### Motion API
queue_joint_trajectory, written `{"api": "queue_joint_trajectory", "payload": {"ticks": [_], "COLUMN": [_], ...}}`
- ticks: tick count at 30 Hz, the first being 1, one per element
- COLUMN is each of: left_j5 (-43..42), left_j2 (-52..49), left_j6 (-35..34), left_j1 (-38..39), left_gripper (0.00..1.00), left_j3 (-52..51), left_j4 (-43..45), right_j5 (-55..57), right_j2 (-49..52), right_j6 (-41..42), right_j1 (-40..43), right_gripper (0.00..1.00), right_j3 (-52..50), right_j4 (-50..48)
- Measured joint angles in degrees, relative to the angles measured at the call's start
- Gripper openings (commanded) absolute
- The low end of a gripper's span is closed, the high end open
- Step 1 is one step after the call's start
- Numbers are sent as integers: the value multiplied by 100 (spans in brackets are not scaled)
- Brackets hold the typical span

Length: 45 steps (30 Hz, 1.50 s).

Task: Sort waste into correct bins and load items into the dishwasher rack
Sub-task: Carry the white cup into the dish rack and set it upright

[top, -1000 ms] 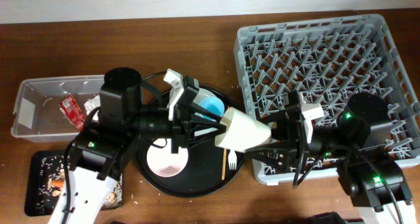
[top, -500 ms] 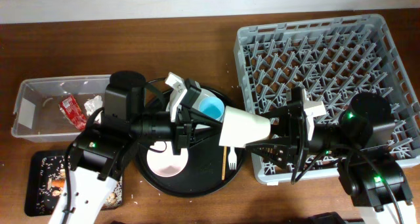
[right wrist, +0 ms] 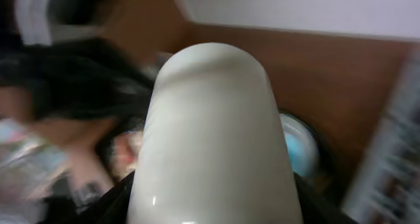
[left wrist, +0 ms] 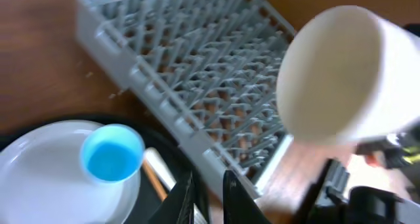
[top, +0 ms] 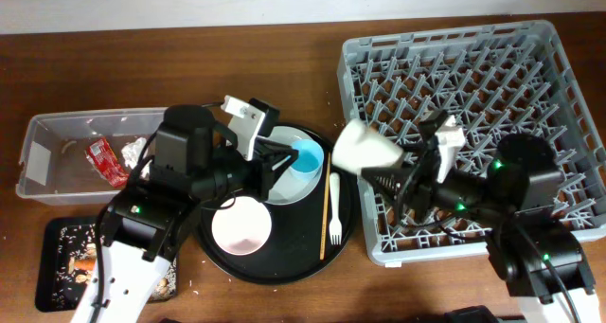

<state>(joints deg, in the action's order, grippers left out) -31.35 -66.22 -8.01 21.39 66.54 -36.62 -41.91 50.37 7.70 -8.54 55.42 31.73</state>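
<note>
My right gripper is shut on the cream cup and holds it tilted, in the air, over the left edge of the dishwasher rack. The cup fills the right wrist view. My left gripper is shut and empty, over the pale grey plate, beside the light blue cup that stands on the plate. The pinkish-white bowl, white fork and chopstick lie on the round black tray. The red wrapper lies in the clear tub.
The shallow black tray with brownish scraps sits at the front left, partly under my left arm. The rack holds nothing but its pegs. The left wrist view shows the rack, blue cup and cream cup.
My right gripper has moved the cream cup toward the back and slightly to the right, from over the round tray to the rack's left edge. My left gripper has drawn back to the left, away from the cup.
</note>
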Motion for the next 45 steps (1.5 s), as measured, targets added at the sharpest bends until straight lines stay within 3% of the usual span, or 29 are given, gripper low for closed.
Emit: {"api": "queue_joint_trajectory", "payload": {"ticks": [4, 10, 14, 16, 26, 45], "left_j5": [901, 1314, 1429, 1429, 1429, 1432], "left_j2": [-2, -2, -4, -7, -358, -431], "left_j6": [-2, 0, 0, 0, 0, 0], "left_j1": [0, 0, 0, 0, 0, 0], "left_gripper": [15, 15, 15, 16, 16, 16], "left_j3": [0, 0, 0, 0, 0, 0], "left_j4": [-656, -938, -1078, -1102, -1224, -1226], "right_j5": [1740, 3132, 3567, 3639, 3676, 3713], "right_j2": [330, 2186, 3108, 3532, 3928, 4358], "right_j6": [7, 2, 2, 0, -2, 0], "right_j1": [0, 0, 0, 0, -7, -363], "right_gripper": [53, 52, 47, 40, 40, 40], "right_j3": [409, 3169, 3803, 3814, 3676, 2483], "right_j4": [1191, 3633, 4393, 4551, 4669, 3740]}}
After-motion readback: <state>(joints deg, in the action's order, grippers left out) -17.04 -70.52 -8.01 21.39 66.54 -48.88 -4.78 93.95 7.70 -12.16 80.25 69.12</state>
